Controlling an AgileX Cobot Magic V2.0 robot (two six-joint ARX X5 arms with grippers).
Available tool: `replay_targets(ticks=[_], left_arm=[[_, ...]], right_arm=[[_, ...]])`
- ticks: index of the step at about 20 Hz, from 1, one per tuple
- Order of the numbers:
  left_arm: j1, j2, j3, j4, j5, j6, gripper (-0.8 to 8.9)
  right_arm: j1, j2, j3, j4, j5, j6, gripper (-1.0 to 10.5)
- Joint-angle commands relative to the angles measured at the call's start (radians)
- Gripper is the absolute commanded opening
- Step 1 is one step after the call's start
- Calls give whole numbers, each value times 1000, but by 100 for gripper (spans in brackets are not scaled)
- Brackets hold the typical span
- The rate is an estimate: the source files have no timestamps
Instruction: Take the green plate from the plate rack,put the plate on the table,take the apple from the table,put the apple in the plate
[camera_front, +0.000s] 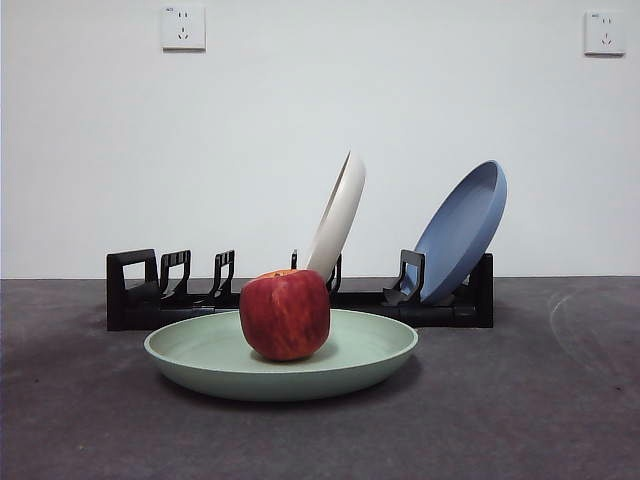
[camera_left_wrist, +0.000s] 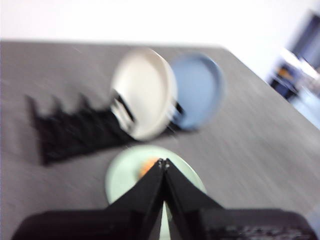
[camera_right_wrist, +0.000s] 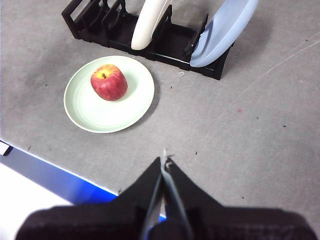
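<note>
The red apple (camera_front: 285, 314) sits in the pale mint-green round plate (camera_front: 190, 352) on the dark grey table (camera_front: 560, 400), so the task looks complete, with the left gripper (camera_left_wrist: 163, 161) and right gripper (camera_right_wrist: 164, 160) both closed and empty.

I see my left gripper (camera_left_wrist: 163, 161) raised above the table, jaws closed together, empty; my right gripper (camera_right_wrist: 164, 159) likewise raised, closed, empty.

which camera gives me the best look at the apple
The right wrist view: the apple is sharp and whole, seen from above, stem dimple showing, on the green plate. The front view shows only its side. The left wrist view is blurred, its gripper hiding most of it.
</note>
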Motion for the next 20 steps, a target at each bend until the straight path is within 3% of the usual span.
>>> replay_targets(ticks=[1,4,7,16,20], left_arm=[[131,-68,-193,214,14,60,-3],[277,-217,-528,568,129,52,-3],[384,-350,-778,784,211,51,-3],[618,-519,-948,714,208,44,-3],[652,-561,-954,574,200,74,-3]], right_arm=[[1,-1,-6,-21,4,10,1],[1,-1,-6,-21,5,10,1],[1,-1,-6,-21,5,10,1],[1,-1,-6,-21,5,10,1],[1,-1,-6,-21,5,10,1]])
